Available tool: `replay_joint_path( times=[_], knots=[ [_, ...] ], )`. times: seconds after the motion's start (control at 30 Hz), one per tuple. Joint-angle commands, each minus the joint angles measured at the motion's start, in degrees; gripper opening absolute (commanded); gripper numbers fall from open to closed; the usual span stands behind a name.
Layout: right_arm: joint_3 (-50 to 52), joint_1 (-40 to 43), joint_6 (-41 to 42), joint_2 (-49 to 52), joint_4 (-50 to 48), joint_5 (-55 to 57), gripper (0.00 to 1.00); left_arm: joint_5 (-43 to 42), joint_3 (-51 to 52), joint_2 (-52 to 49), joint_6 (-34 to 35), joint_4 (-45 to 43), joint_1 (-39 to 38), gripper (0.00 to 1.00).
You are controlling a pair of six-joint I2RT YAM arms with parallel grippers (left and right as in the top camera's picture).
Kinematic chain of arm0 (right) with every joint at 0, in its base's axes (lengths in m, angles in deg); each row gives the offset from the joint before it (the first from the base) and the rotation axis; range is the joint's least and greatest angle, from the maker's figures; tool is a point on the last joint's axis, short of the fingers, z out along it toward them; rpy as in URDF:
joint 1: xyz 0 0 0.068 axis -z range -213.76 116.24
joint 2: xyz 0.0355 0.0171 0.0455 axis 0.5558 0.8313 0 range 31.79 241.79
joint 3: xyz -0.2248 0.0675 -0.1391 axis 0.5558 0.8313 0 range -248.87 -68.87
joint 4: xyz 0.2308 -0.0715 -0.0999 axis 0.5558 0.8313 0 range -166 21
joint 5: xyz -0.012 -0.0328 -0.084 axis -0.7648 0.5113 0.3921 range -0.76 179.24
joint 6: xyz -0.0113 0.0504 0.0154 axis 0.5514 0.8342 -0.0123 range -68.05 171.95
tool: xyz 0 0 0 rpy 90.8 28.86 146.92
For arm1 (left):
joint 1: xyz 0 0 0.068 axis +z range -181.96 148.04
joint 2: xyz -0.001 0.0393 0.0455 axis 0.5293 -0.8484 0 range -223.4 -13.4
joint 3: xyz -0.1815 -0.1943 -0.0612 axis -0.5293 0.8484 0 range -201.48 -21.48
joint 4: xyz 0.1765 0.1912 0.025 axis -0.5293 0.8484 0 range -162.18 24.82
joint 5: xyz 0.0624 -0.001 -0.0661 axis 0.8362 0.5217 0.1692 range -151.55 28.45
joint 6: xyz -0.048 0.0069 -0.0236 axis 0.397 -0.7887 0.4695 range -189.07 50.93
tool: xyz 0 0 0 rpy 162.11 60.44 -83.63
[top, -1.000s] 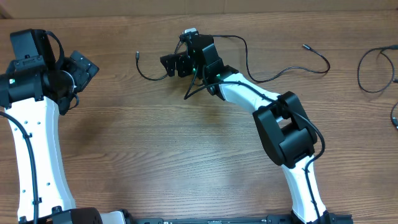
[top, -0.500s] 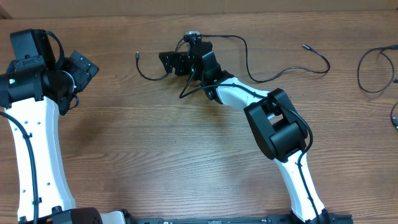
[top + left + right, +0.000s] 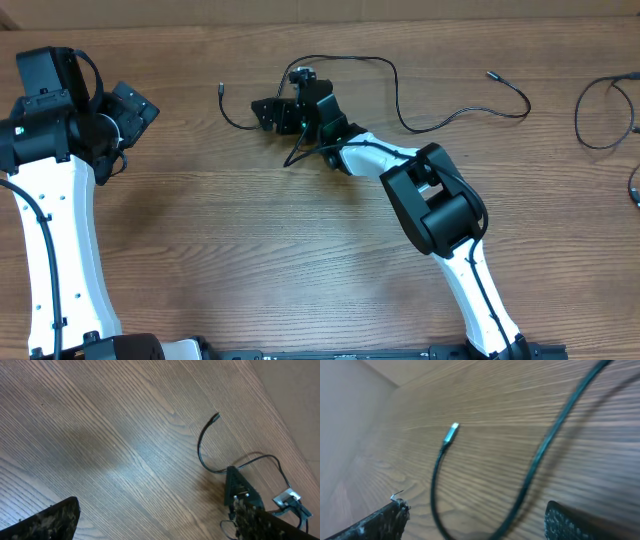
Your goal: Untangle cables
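Right end effector [image 3: 475,520]: fingers apart, straddling the thin black cable [image 3: 540,455] at top centre of the surface [image 3: 250,250].
Left end effector [image 3: 132,106]: spread wide, empty, upper left.
Miss risk: the cord sits off-centre between the fingers, so a pinch could nudge it out.
Drag risk: pulling might whip the silvery plug [image 3: 451,432] or tighten the loop.

Lying curved on wood table [image 3: 100,435]: thin black cable [image 3: 200,452], plug tip free, reaching right gripper [image 3: 236,491] at lower right.
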Motion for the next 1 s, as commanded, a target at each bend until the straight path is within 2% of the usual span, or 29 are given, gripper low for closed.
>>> replay_joint_path(
  times=[0.0, 0.2, 0.3, 0.43, 0.53, 0.63, 0.67, 0.83, 0.97],
  knots=[
    [-0.4, -1.3, 1.0, 2.1, -1.8, -1.8, 0.84, 0.6, -0.6, 0.7, -1.3, 0.0, 0.1, 1.0],
    [-0.4, -1.7, 3.2, 4.4, -5.5, -1.2, 0.8, 0.6, -0.6, 0.7, -1.3, 0.0, 0.1, 0.99],
    [-0.7, -1.6, 3.4, 5.1, -6.0, -0.3, 0.75, 0.6, -0.6, 0.7, -1.3, 0.0, 0.1, 0.99],
    [-0.9, -1.4, 8.0, 6.6, -6.5, 3.8, 0.68, 0.6, -0.6, 0.7, -1.3, 0.0, 0.1, 0.99],
    [-0.9, -1.0, 9.4, 7.3, -6.8, 4.2, 0.54, 0.6, -0.6, 0.7, -1.3, 0.0, 0.1, 1.0],
    [-0.9, -0.9, 9.4, 7.5, -6.4, 4.5, 0.27, 0.6, -0.6, 0.7, -1.3, 0.0, 0.1, 0.99],
    [-0.9, -0.9, 9.4, 7.5, -6.1, 4.9, 0.15, 0.6, -0.6, 0.7, -1.3, 0.0, 0.1, 1.0],
    [-0.9, -0.3, 8.7, 7.2, -3.0, 4.7, 0.04, 0.6, -0.6, 0.7, -1.3, 0.0, 0.1, 1.0],
    [-0.9, 1.7, 2.5, 4.0, 5.4, 3.9, 0.04, 0.6, -0.6, 0.7, -1.3, 0.0, 0.1, 0.99]
  ],
)
